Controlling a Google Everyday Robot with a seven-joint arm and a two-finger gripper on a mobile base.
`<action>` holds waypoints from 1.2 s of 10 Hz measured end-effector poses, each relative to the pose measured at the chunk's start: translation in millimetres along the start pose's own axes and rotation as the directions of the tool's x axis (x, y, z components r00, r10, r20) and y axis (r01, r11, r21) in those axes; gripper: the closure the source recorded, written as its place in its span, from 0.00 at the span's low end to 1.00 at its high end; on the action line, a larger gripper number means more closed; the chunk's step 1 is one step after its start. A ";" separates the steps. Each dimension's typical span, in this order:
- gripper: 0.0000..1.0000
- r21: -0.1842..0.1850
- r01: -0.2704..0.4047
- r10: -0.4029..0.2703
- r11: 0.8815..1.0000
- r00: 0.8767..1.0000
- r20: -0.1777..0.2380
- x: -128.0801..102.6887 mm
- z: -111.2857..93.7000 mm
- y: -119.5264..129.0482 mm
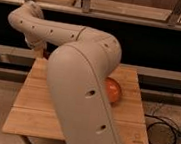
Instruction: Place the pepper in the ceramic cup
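Observation:
My arm sweeps across most of the camera view, from the bottom middle up to the far left. Its gripper hangs at the left, well above the back left corner of the wooden table, and is mostly covered by the wrist. A small slender red piece, the pepper, shows at its tip, off the table top, and the gripper is shut on it. The ceramic cup is hidden behind the arm.
A large orange bowl sits on the table right of the middle, half covered by the arm. Black cables lie on the floor at the right. A dark shelf with metal rails runs behind the table.

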 end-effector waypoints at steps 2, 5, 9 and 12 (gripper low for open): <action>1.00 0.039 -0.016 0.010 0.999 0.989 0.147 9.4 -7.1 -9.7; 1.00 -0.018 -0.072 0.073 0.997 0.918 0.389 40.6 17.7 13.6; 1.00 -0.062 -0.079 0.099 0.995 0.861 0.499 81.6 48.7 36.9; 1.00 -0.057 -0.027 0.051 0.998 0.875 0.481 95.7 59.2 42.4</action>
